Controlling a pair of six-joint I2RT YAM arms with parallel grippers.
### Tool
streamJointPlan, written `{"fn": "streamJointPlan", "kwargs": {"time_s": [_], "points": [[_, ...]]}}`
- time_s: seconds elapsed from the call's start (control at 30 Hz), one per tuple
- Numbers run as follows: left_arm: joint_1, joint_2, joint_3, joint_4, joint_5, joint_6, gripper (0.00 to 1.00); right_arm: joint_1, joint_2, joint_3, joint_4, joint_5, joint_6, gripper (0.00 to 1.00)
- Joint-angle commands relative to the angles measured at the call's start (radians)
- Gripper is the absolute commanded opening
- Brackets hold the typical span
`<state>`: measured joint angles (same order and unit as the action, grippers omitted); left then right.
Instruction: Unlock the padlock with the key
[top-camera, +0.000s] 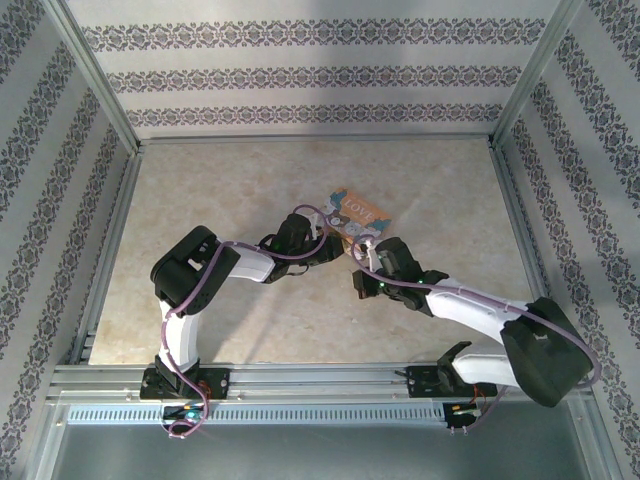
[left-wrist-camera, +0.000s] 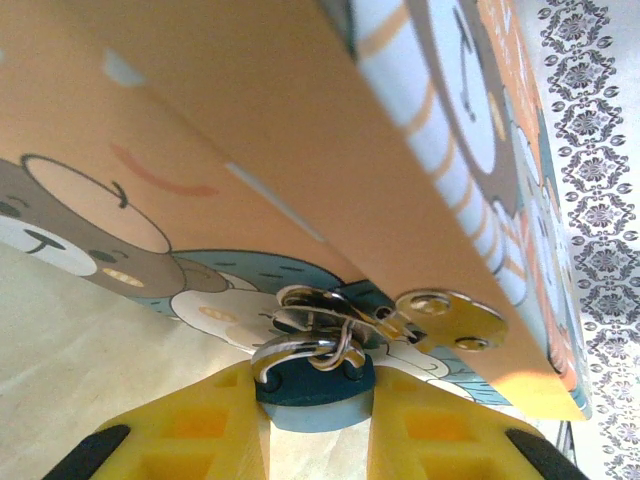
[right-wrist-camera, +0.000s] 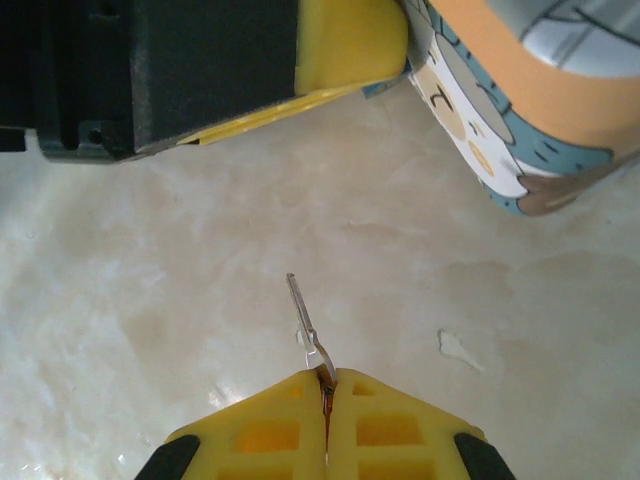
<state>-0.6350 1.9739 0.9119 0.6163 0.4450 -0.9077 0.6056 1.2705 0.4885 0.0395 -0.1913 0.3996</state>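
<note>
My right pincer (right-wrist-camera: 325, 388) barely pinches the key (right-wrist-camera: 303, 318) and my left pincer (left-wrist-camera: 314, 392) clamps the padlock (left-wrist-camera: 250, 130), so a skewed approach could twist the key loose.

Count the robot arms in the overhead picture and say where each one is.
2. The left arm rises from the near-left edge and bends right toward the padlock. The right arm reaches from the near-right edge up-left to the padlock's near side. None seems hidden.

Box (top-camera: 357, 214) is orange-tan with pale blue and white cartoon bears; key (right-wrist-camera: 306, 325) silvery, padlock (left-wrist-camera: 315, 388) dark blue, end effector fingers (right-wrist-camera: 265, 432) yellow, counter (top-camera: 230, 190) marbled beige.
</note>
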Motion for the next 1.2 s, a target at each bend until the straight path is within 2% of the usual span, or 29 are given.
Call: {"fn": "streamJointPlan", "kwargs": {"time_s": [0.0,0.4,0.8,1.17], "points": [[-0.011,-0.045,0.018,0.035,0.026,-0.020,0.25,0.022,0.045,-0.006,0.095,0.094,-0.041,0.00],[-0.011,-0.056,0.023,0.013,0.025,-0.037,0.25,0.045,0.142,-0.030,0.270,0.241,-0.113,0.00],[-0.011,-0.060,0.022,0.019,0.027,-0.049,0.24,0.031,0.213,-0.023,0.370,0.244,-0.189,0.00],[-0.012,-0.060,0.023,0.015,0.026,-0.048,0.24,0.017,0.246,-0.019,0.399,0.249,-0.186,0.00]]}}
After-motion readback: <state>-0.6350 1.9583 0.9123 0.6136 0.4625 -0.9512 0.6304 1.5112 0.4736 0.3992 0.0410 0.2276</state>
